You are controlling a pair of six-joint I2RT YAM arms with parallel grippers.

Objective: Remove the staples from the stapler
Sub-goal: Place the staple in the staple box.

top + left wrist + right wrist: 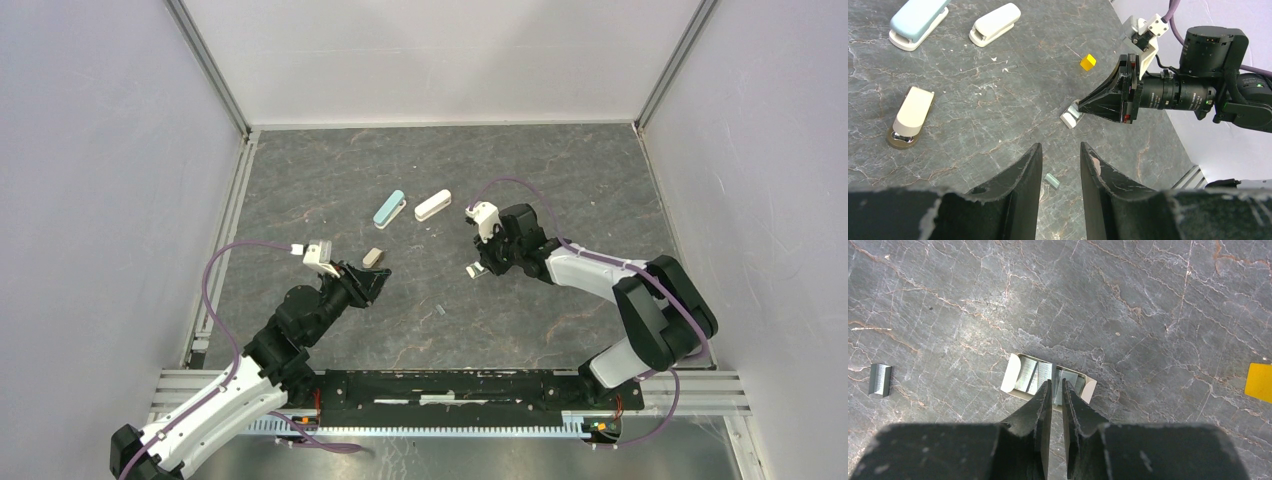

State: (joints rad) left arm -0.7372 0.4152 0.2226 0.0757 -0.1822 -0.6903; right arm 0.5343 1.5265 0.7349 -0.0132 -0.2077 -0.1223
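**Staple strip loose on the table, right gripper down on the little box**

From overhead, the staples point(440, 311) are out in the open. They are a tiny silvery strip lying flat on the dark marbled table point(560, 180), low in the centre of the frame, between the two arms and touched by neither.

The left gripper point(375, 283) sits left of the strip, just below the beige stapler point(373, 257). On its wrist camera the fingers point(1030, 172) stand apart, released, with nothing between them. The strip shows on the table through the gap, low in that frame.

Over to the right gripper point(1056, 390). On its wrist camera the two fingers are drawn to a slim slit, their tips over the near edge of the small box point(1009, 375), which holds rows of silvery strips. The left wrist view shows that tip touching the box right of centre. Whether it is clenched on part of the box or on something inside it, I cannot tell. In the right wrist view the loose strip lies far off at the left edge, well apart from the box.

Above centre in the overhead frame, the teal stapler point(389, 209) and the white stapler point(432, 205) lie side by side, clear of both grippers. A yellow block point(1088, 61) rests on the table beyond the box, above centre in the left wrist view.
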